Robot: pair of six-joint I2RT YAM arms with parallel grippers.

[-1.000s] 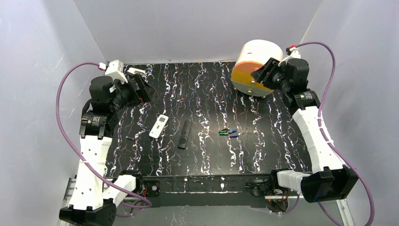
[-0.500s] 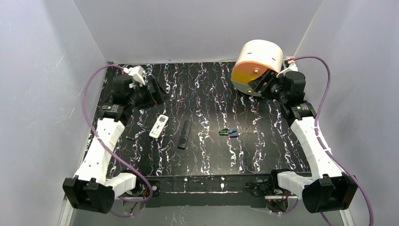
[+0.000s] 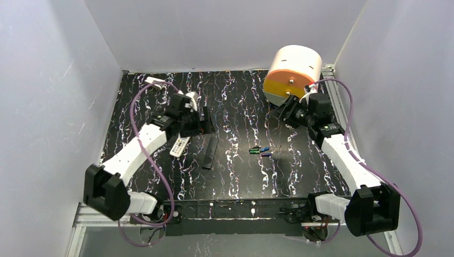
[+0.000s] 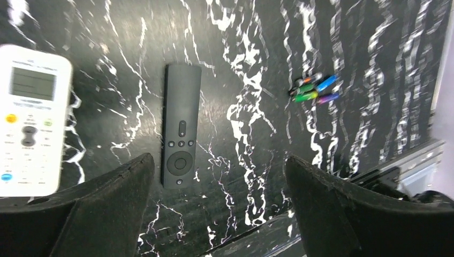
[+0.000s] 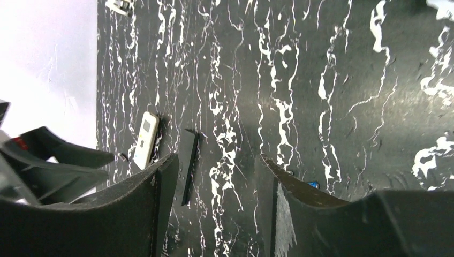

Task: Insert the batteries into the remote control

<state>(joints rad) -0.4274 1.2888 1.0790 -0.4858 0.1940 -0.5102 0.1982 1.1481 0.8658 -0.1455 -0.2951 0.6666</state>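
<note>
i see the left gripper (image 4: 217, 166) jaws wide apart, empty, hovering near the white remote control (image 4: 32, 120). right gripper (image 5: 217, 160) jaws apart too, holding nothing. batteries (image 3: 259, 151) lie clustered mid-table, right of the slim black remote (image 4: 181, 131).

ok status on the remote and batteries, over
Left gripper open, empty, near white remote. Right gripper open, empty, far right. Batteries loose mid-table, untouched. Black remote lies between them and white remote.

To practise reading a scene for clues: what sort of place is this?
Probably a robotics test booth: plain pale walls enclose a black white-veined tabletop; a white jointed left arm and right arm, trailing purple cables, are bolted at its near edge.
</note>
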